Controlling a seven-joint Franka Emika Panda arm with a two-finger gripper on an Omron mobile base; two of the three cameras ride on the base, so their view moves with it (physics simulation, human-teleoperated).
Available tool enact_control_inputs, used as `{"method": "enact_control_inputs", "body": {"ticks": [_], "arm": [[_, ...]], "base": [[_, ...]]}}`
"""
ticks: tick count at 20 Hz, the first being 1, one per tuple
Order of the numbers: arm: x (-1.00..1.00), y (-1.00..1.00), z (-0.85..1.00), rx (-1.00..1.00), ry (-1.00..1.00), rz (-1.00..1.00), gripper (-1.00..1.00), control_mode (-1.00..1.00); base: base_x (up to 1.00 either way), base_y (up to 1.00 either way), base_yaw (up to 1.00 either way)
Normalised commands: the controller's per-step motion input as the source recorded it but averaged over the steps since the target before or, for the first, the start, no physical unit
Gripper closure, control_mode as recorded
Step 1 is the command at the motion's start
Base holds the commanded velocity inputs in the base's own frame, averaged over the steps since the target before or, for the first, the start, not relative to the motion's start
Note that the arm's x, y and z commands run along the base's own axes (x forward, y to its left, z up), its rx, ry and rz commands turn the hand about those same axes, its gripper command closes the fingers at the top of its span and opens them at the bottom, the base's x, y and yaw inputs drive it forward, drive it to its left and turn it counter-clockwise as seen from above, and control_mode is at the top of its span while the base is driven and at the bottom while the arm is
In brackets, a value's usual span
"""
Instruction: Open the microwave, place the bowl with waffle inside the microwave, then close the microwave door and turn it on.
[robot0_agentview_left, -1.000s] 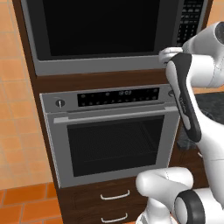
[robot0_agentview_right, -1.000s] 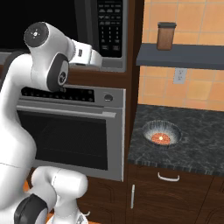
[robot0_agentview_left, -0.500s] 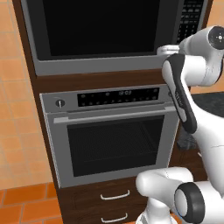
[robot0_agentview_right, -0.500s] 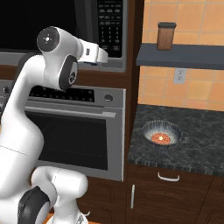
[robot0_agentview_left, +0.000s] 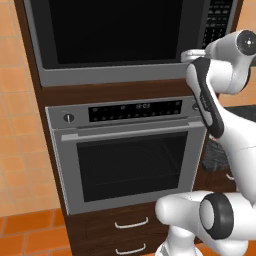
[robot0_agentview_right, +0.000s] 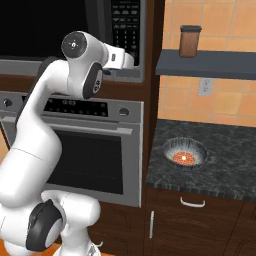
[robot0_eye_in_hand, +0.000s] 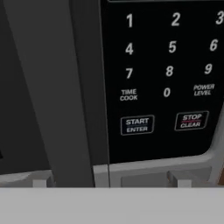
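The gripper (robot0_agentview_right: 131, 59) is pushed up close against the lower right corner of the microwave (robot0_agentview_left: 120, 40), and in both base views the arm's white wrist covers its fingers, so they cannot be made out there. In the hand view the two finger tips (robot0_eye_in_hand: 41, 183) barely poke up at the bottom edge, one at the left and one at the right with a wide gap between them, so the fingers stand apart and clasp nothing. Just ahead of them is the black keypad (robot0_eye_in_hand: 168, 70), its digits cut off at the top and right, with the START/ENTER button (robot0_eye_in_hand: 137, 124) and the STOP/CLEAR button (robot0_eye_in_hand: 191, 120) legible in its bottom row. To the keypad's left runs the dark vertical handle strip (robot0_eye_in_hand: 57, 92) of the microwave door (robot0_agentview_left: 107, 32), which lies flush with the frame, shut; the microwave's top is cropped out of both base views. The bowl with waffle (robot0_agentview_right: 185, 153) sits on the dark speckled counter (robot0_agentview_right: 225, 167) to the right of the cabinet column, well apart from the gripper, holding reddish-orange food with a pale patch too small to resolve. Below the microwave is the silver oven (robot0_agentview_left: 132, 155), its door shut. A brown jar (robot0_agentview_right: 190, 41) stands on the shelf (robot0_agentview_right: 210, 65) above the counter.
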Motion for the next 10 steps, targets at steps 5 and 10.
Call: {"method": "enact_control_inputs", "body": {"ticks": [5,10], "arm": [[0.21,0.00,0.00,0.00,-0.03,0.06,-1.00,-1.00],[0.37,0.02,-0.08,0.00,0.00,0.07,-1.00,-1.00]], "base": [[0.00,0.00,0.00],[0.00,0.00,0.00]]}}
